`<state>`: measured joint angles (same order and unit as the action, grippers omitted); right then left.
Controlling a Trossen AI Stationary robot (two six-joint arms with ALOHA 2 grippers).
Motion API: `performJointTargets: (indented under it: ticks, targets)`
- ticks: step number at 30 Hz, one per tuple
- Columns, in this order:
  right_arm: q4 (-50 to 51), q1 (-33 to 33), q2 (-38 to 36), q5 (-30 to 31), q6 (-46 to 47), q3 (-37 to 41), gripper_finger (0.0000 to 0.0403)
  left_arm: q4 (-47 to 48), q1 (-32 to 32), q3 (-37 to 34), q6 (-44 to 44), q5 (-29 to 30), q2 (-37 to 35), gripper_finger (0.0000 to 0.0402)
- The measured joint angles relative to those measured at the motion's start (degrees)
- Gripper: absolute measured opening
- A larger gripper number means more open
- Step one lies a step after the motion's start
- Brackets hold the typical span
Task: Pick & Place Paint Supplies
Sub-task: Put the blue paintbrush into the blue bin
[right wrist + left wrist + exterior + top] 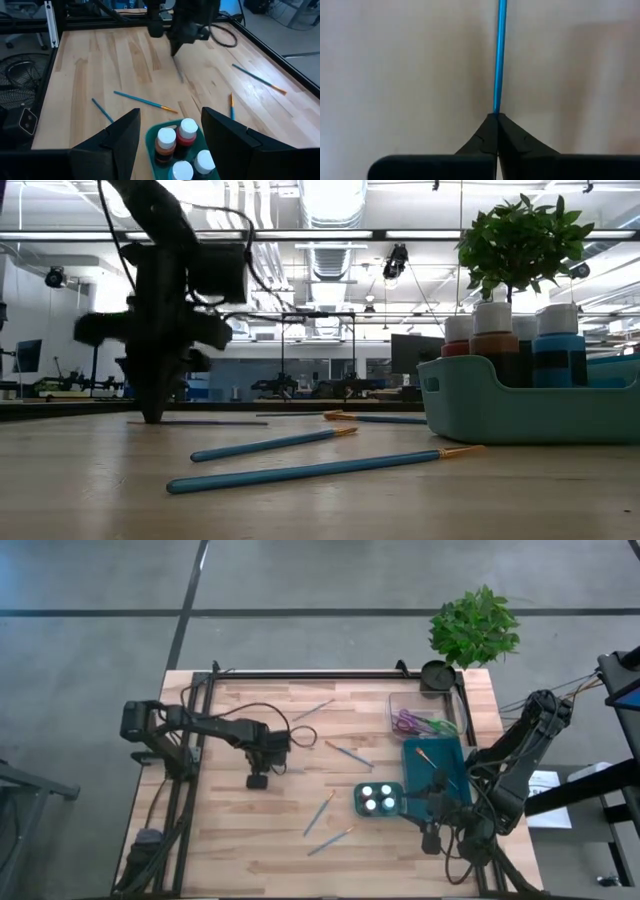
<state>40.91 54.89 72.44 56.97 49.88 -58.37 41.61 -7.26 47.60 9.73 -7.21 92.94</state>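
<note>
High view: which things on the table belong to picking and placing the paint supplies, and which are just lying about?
Belongs to the job:
- blue paintbrush, clamped in the left gripper
- loose paintbrushes
- small teal tray of paint bottles, under the open right gripper
- teal bin

Probably just lying about:
- potted plant
- clear box
- black cup

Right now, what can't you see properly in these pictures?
- Left tool, left wrist view: shut on a blue brush; the picture's edge cuts off its far end.
- Purple things in the clear tray, high view: too small to identify.
- Left arm, low view: blurred.
</note>
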Motion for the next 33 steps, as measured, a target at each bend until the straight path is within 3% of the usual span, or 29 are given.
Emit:
performJointTargets:
  ticks: [7, 15, 27, 33]
  targets:
    - [-1.1, 0.0, 0.0, 0.0, -2.4, 0.0, 0.0208, -0.9, 4.9, 5.3, 0.7, -3.4, -2.3, 0.0]
    - [-11.7, 0.0, 4.0, 0.4, -15.7, 0.0, 0.0208, -10.2, 13.2, 12.3, -0.4, -3.3, -2.7, 0.0]
    - [-27.6, 0.0, 12.0, 15.0, -30.1, 0.0, 0.0208, -35.2, 20.5, 19.4, 7.0, 1.1, -2.8, 0.0]
    - [-43.2, -1.1, 13.0, 15.9, -46.4, 0.0, 0.0208, -41.3, 21.1, 19.7, 9.0, 1.1, -2.8, 0.0]
